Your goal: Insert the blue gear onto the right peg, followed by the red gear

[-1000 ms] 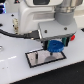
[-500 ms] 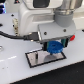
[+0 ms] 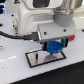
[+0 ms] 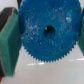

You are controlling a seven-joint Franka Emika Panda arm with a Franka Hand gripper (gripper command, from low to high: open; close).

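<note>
My gripper (image 3: 54, 48) is shut on the blue gear (image 3: 54, 47), holding it just above the black-bordered white plate (image 3: 36, 61), over the plate's end toward the exterior view's right. In the wrist view the blue gear (image 4: 47, 32) fills the picture, its toothed rim and centre hole plain, with a green finger pad (image 4: 9, 35) pressed on either side. The right peg is mostly hidden under the gear and the hand. A small red patch, probably the red gear (image 3: 73, 38), shows past the arm at the exterior view's right.
The plate lies on a white tabletop (image 3: 15, 70). A black cable (image 3: 12, 36) runs to the hand from the exterior view's left. The white arm body (image 3: 45, 15) blocks the area behind.
The gripper with the blue gear has sunk a touch toward the plate; otherwise nothing visibly moved.
</note>
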